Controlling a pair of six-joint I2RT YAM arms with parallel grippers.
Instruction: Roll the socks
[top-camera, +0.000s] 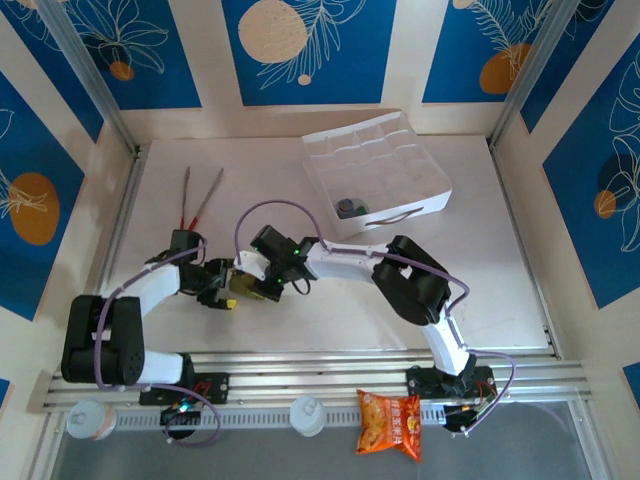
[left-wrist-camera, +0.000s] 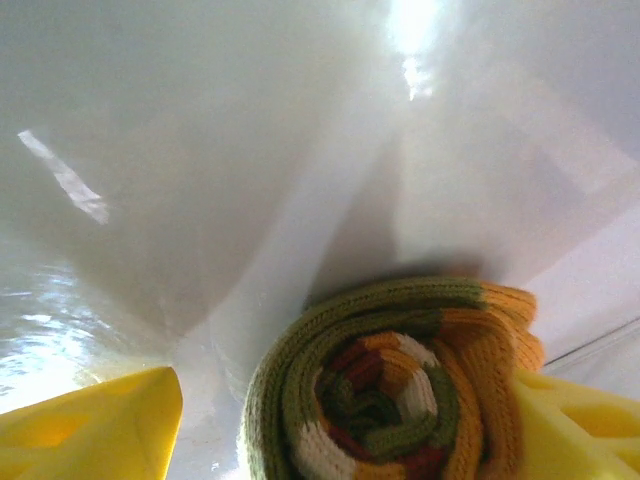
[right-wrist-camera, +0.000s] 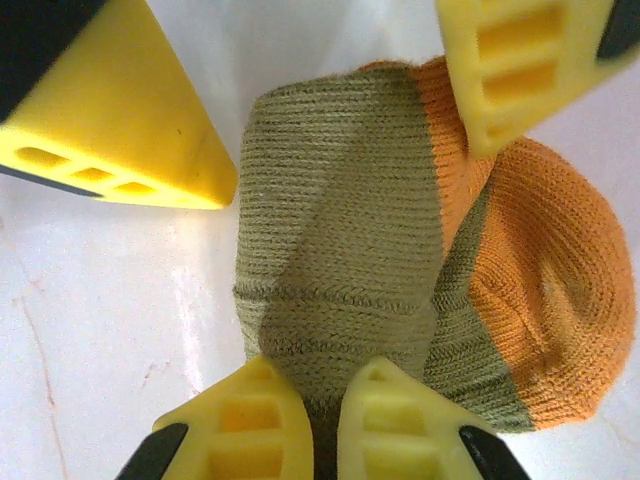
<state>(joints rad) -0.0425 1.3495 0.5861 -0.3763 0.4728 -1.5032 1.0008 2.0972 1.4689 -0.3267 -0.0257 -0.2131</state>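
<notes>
From above, the left gripper (top-camera: 222, 292) and the right gripper (top-camera: 246, 284) are seen meeting left of the middle of the tabletop (top-camera: 500, 280). In the left wrist view, a rolled olive sock (left-wrist-camera: 390, 390) with orange and cream stripes is shown between widely parted jaws, touching one yellow finger (left-wrist-camera: 580, 430). In the right wrist view, the right gripper's jaws are seen pinched together on the sock's olive fold, and the left gripper's fingers are spread on either side of the roll.
</notes>
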